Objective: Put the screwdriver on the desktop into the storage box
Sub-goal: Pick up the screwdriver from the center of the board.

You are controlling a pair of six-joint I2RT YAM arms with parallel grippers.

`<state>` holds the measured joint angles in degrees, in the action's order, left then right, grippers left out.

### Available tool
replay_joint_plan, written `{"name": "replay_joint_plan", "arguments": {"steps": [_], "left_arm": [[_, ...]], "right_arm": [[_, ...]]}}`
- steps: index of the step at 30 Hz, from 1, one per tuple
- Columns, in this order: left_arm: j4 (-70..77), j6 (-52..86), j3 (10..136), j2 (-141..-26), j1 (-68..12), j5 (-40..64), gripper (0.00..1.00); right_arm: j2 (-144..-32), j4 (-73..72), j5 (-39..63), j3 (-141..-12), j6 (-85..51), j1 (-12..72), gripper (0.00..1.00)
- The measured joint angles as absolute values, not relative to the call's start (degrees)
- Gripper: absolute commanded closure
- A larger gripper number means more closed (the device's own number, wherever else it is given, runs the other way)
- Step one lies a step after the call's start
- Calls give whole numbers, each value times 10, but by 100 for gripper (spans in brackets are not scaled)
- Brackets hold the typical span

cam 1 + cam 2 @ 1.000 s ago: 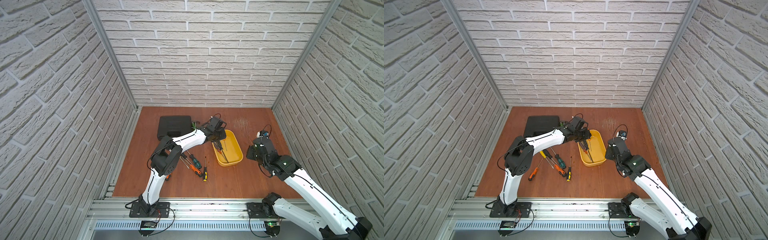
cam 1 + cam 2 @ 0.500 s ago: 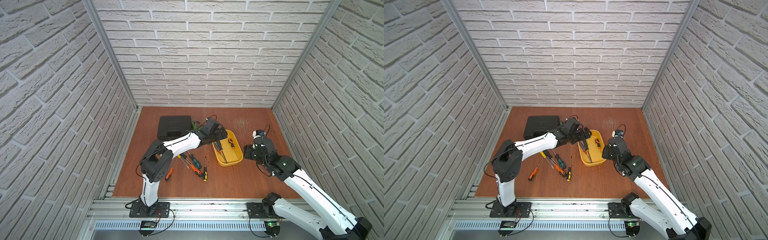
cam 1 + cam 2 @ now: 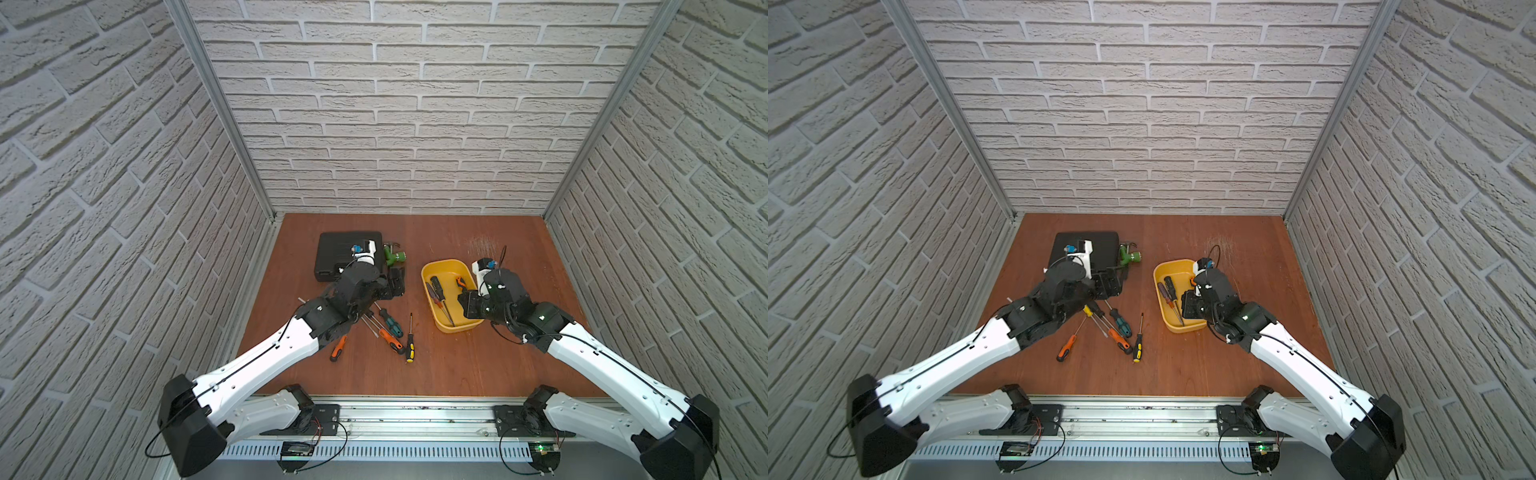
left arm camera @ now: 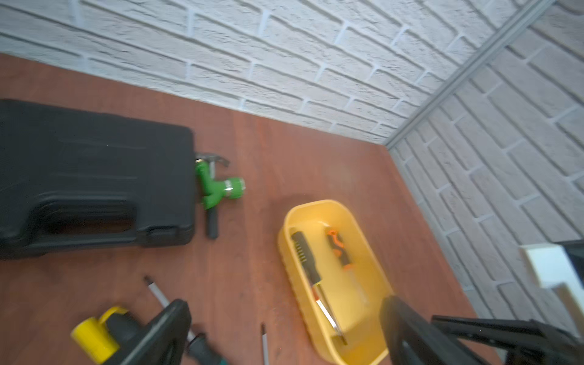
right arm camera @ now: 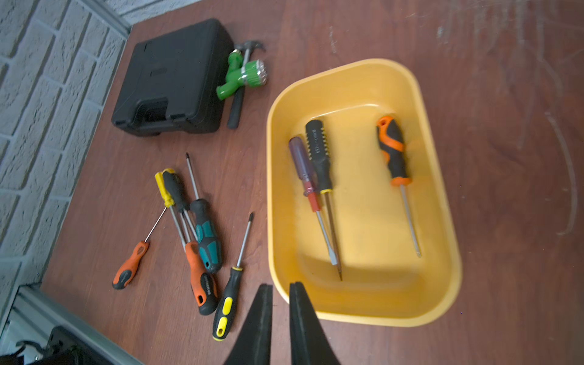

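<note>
**Desktop** (image 5: 505, 158): reddish-brown wood grain, with a pale scratched patch.
**Storage box** (image 5: 363, 313): plain bright yellow.
**Purple screwdriver** (image 5: 303, 164): see-through purple handle, red collar.
**Black screwdriver** (image 5: 319, 151): black handle, yellow ring.
**Orange screwdriver** (image 5: 392, 148): orange and black in curved bands.
**Small screwdriver** (image 5: 129, 265): orange handle, black end.
**Yellow screwdriver** (image 5: 162, 186): yellow handle.
**Teal screwdriver** (image 5: 205, 234): teal and black.
**Thick screwdriver** (image 5: 199, 278): orange and black.
**Patched screwdriver** (image 5: 227, 303): black with yellow patches.
**Tool case** (image 5: 170, 76): matte black.
**Green tool** (image 5: 243, 76): bright green, silver face.
**Hammer** (image 5: 236, 104): silver head, black handle.
**Walls** (image 3: 415, 104): white brick pattern.
</note>
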<state>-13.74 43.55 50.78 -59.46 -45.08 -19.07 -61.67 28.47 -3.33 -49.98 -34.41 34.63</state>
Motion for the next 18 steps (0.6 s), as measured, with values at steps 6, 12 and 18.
{"name": "replay_joint_plan", "arguments": {"steps": [6,12,18], "left_arm": [[-233,452,431,-462,-400,-234,3],[-307,490,388,-415,-370,-236,8],[-353,543,340,-437,-330,-202,12]], "right_arm": [[-722,266,-44,-551,-343,427,84],[-788,255,-81,-564,-378,502,81],[-832,256,-102,-563,-423,586,65]]}}
